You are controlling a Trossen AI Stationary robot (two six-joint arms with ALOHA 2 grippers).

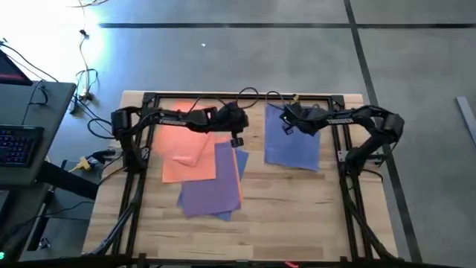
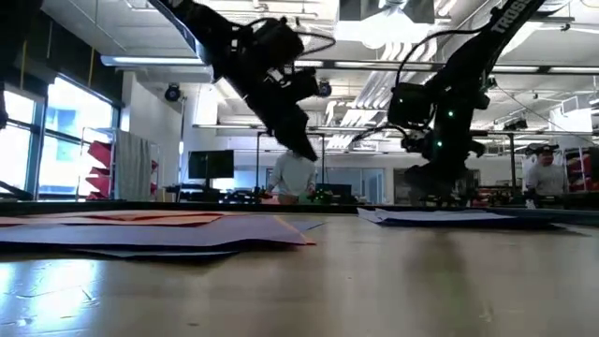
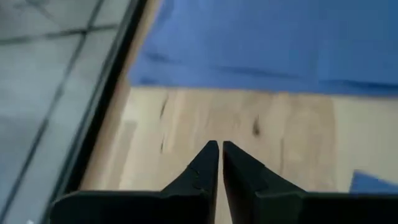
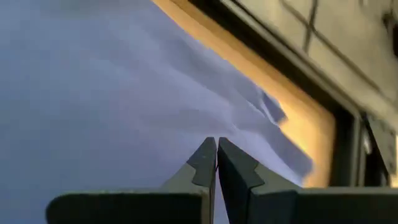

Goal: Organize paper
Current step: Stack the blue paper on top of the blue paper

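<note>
This is a robotics lab or workshop in a large open industrial hall. The low view shows an exposed ceiling (image 2: 374,56) with ducts, pipes and strip lights, tall windows (image 2: 70,140) on one side, a dark monitor (image 2: 211,166) on a stand, and people (image 2: 295,175) standing farther back among benches and equipment. From above, a wooden desk (image 1: 297,216) inside a black metal frame (image 1: 349,186) stands on a bare concrete floor (image 1: 223,52), with loose cables (image 1: 85,74) and a backlit keyboard (image 1: 16,145) beside it.
</note>
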